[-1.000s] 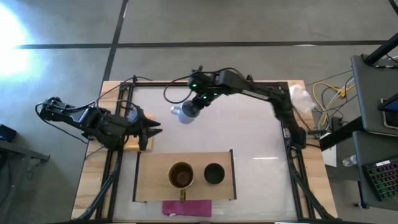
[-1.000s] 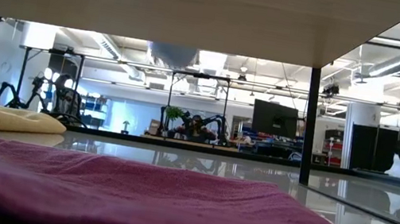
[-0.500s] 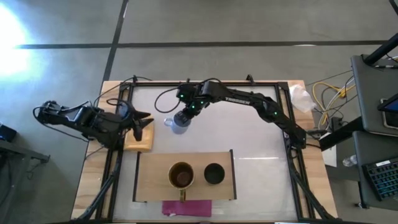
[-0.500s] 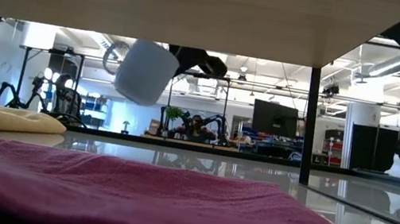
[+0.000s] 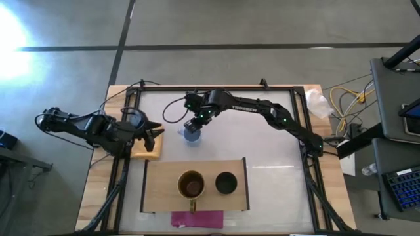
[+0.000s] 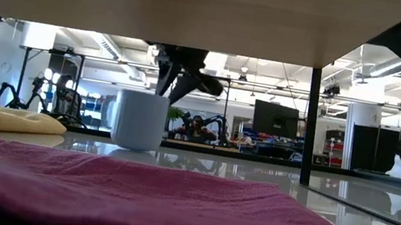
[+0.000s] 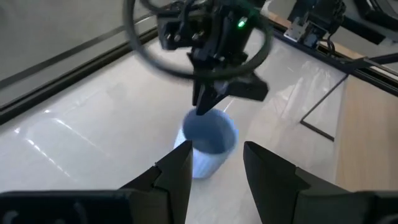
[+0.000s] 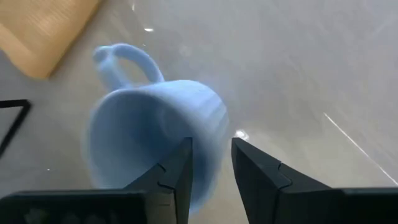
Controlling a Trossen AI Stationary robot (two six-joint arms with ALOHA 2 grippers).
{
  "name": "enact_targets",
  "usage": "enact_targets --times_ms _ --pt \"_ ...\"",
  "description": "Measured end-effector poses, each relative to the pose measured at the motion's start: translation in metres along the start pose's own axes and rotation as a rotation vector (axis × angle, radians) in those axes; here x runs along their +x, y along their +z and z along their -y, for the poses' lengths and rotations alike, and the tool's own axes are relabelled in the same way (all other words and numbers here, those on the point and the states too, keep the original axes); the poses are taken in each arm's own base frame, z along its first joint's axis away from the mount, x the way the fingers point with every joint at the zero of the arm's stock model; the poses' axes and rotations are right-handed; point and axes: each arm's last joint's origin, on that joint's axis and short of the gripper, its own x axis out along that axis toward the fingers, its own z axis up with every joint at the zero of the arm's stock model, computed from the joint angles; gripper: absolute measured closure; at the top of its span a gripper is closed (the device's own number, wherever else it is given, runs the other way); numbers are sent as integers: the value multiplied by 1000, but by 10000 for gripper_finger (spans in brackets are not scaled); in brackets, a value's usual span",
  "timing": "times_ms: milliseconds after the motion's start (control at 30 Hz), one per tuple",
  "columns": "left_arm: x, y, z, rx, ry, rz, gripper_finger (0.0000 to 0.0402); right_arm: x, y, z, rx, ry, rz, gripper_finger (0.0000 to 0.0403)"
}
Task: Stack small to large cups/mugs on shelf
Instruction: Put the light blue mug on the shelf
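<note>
The pale blue mug (image 5: 191, 134) stands upright on its base on the white table top (image 6: 139, 120), its handle (image 8: 124, 59) toward the yellow cloth. My right gripper (image 8: 211, 168) reaches down from above and is open, one finger inside the mug and one outside its wall. The brown mug (image 5: 191, 185) and the black cup (image 5: 226, 183) stand side by side on the shelf (image 5: 157, 190) at the table's near side. My left gripper (image 7: 214, 168) waits open above the yellow cloth (image 5: 146, 147), pointing at the blue mug. My right gripper's fingers (image 8: 177, 177) stand on either side of the mug's wall at the rim (image 8: 214, 134), slanting down from above. I cannot tell whether either finger touches the wall. The mug rests on the table on its own base.
A magenta strip (image 5: 197, 217) lies in front of the shelf at the near edge. The shelf's thin dark legs (image 6: 312, 122) stand on the table. Dark frame rails (image 5: 125, 170) run along the left and right sides. Bare white table top lies to the right of the mug.
My right gripper has come down and toward the table's left and near side with the blue mug. The mug hung tilted in the air before and now stands upright on the table. The fingers have opened.
</note>
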Motion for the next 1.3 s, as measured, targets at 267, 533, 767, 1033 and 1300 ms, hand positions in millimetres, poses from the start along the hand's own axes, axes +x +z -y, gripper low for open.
enact_targets --times_ms 267,533,767,1033,1300 --pt "8 0 8 5 -22 -25 272 4 0 1 -21 -21 5 298" --pt "27 -6 18 49 -7 -116 272 -56 1 -7 -37 17 126 285" --pt "58 -2 12 -79 -47 -282 272 -126 -9 -11 -23 29 273 272" --pt "85 31 -17 -120 -104 -352 271 -197 -35 -7 7 -53 407 247" --pt "121 38 -26 0 -96 -462 244 -226 -58 -5 34 -159 450 227"
